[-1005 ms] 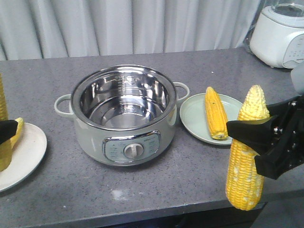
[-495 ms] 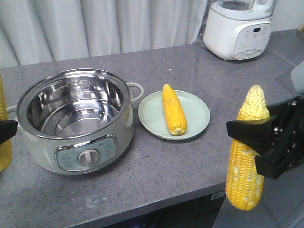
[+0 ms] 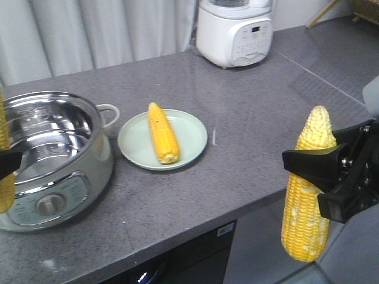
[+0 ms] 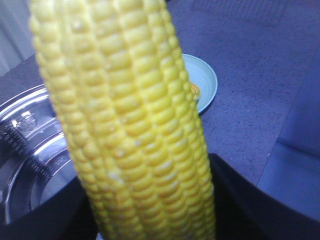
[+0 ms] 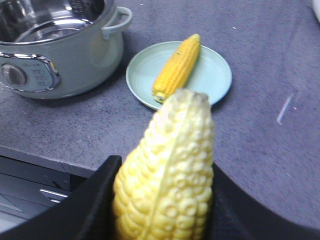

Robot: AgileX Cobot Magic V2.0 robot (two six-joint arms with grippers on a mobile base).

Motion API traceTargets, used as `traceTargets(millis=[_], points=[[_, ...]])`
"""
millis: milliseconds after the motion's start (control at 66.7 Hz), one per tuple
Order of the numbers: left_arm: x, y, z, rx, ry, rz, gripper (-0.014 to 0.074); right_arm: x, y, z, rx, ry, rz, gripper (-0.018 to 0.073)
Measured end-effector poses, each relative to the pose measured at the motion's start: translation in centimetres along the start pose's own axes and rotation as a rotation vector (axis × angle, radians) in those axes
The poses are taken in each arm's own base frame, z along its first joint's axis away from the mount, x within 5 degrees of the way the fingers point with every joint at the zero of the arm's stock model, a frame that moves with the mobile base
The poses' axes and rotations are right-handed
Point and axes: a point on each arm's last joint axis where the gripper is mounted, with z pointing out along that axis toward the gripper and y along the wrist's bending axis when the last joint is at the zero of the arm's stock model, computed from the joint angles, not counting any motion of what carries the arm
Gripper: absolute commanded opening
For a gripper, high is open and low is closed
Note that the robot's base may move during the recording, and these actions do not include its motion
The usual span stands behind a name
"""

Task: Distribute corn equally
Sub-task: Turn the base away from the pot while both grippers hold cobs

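Observation:
My right gripper (image 3: 320, 177) is shut on a yellow corn cob (image 3: 307, 189), held upright off the counter's right front edge; that same cob (image 5: 167, 175) fills the right wrist view between the black fingers (image 5: 95, 200). My left gripper (image 3: 5, 163), at the far left edge, is shut on another cob (image 3: 5, 177), which fills the left wrist view as a big yellow cob (image 4: 130, 120). A third cob (image 3: 163, 132) lies on the pale green plate (image 3: 192, 139) at mid counter; the plate (image 5: 215, 75) and its cob (image 5: 177, 67) also show in the right wrist view.
A steel-lined pale green cooker pot (image 3: 47, 160) stands at the left, beside the plate. A white blender base (image 3: 234, 32) sits at the back of the grey counter (image 3: 260, 118). The counter's front edge (image 3: 225, 216) drops off to the floor at the right.
The whole scene has slid left in the front view: pot, plate and blender shifted left, and the left-hand plate has left the frame. Both grippers keep their cobs in the same place in frame.

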Motion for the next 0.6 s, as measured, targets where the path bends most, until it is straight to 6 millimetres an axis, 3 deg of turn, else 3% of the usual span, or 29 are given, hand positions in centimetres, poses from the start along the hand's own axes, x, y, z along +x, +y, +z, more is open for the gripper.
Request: traceTargets(millis=[600], points=[[0.0, 0.0, 0.0, 0.0, 0.0, 0.0, 0.0261, 0.0, 0.0, 0.0, 0.0, 0.0, 0.0, 0.0222]])
